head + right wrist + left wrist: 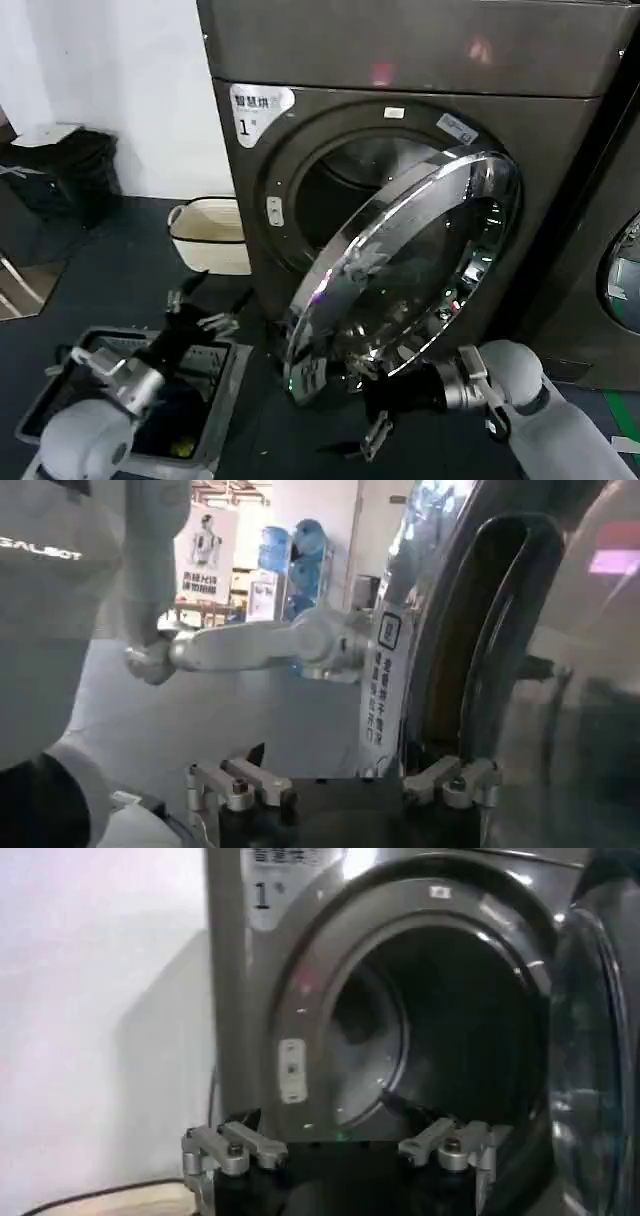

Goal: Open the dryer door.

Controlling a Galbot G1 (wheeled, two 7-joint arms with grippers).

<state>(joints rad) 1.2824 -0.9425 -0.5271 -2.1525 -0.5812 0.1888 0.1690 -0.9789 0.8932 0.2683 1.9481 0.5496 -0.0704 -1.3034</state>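
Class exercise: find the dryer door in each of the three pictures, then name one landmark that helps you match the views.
Head view: dryer door swung partly open, centre right.
Left wrist view: its glass and rim along the right edge.
Right wrist view: door close up, on the right.
Shared landmark: the white "1" sticker in the head and left wrist views.

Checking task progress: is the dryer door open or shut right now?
Open. The dryer door has swung well away from the grey front, leaving the dark drum opening exposed; its latch edge hangs near the right gripper.

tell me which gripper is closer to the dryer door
Right. The right gripper sits just below the dryer door's lower rim; the left gripper hovers off to its left, apart.
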